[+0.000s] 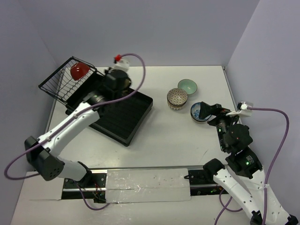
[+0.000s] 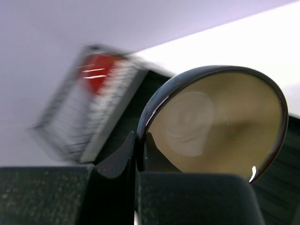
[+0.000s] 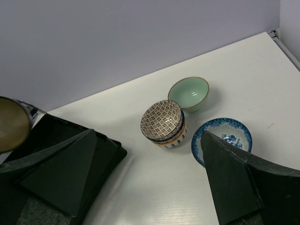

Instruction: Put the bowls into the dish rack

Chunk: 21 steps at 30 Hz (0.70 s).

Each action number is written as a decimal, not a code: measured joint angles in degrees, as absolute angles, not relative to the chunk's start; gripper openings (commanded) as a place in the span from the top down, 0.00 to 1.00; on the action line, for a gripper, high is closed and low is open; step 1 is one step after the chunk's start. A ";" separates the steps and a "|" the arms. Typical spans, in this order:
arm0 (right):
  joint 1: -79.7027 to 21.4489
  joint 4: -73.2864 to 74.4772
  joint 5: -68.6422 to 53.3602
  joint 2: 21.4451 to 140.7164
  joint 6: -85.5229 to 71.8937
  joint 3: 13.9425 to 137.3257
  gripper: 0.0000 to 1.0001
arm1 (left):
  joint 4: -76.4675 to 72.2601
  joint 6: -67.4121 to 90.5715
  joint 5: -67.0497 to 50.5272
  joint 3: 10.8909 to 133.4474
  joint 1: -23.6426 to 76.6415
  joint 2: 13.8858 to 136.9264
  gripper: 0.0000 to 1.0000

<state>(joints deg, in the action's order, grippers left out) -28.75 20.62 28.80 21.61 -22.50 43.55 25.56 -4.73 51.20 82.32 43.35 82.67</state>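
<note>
While the white table (image 1: 164,140) fills most of the top view, the black rack (image 1: 126,117) lies on its left half, angled, with its wire basket (image 1: 58,84) at the far-left end, tipped up against the wall. The left arm reaches from the near-left corner across the rack. The right arm comes up from the near-right corner toward the loose bowls.

The left gripper (image 2: 138,145) is pressed together on the rim of a brown bowl (image 2: 220,126), one finger inside and one outside. That bowl is held on edge, with its glossy tan inside facing the wrist camera. It sits over the far end of the rack, just right of the basket. I cannot tell if it touches the rack.

The right gripper (image 3: 147,135) is spread wide and holds nothing, high over the right side of the table.

A red bowl (image 1: 79,70) is in the basket. A lattice bowl (image 3: 161,121) sits on top of another bowl, mid-table and right of the rack. A mint bowl (image 3: 188,92) is just far-right of that stack. A blue bowl (image 3: 225,133) is near-right of it, partly hidden behind the right finger. I cannot tell if they touch.
</note>
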 measured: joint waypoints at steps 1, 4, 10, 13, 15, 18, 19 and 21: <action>-28.75 20.62 28.53 21.61 -22.50 43.55 0.00 | 22.81 -8.69 52.27 80.34 40.71 81.06 1.00; -28.75 20.62 27.55 21.58 -22.52 43.55 0.00 | 11.62 -22.28 54.13 72.97 32.32 76.86 1.00; -29.10 20.58 26.26 21.56 -22.70 43.44 0.00 | -2.28 -39.94 48.62 69.08 18.06 75.55 1.00; -29.67 20.18 26.13 21.28 -22.70 43.00 0.00 | -10.11 -47.33 46.70 69.10 12.29 77.47 1.00; -30.04 20.25 26.15 21.04 -22.70 42.65 0.00 | -15.14 -51.37 46.04 69.10 9.56 79.72 1.00; -30.61 20.21 26.57 20.82 -22.68 42.63 0.00 | -18.68 -55.24 45.30 69.10 6.72 83.31 1.00; -30.79 20.21 26.74 20.69 -22.68 42.63 0.00 | -19.11 -56.14 45.08 69.04 6.13 84.29 1.00; -31.14 20.21 27.24 20.40 -22.68 42.63 0.00 | -20.71 -58.02 44.42 68.01 5.04 85.76 1.00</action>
<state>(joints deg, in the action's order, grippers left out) -31.14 20.21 27.24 20.40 -22.68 42.63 -20.71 -58.02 44.42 68.01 5.04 85.76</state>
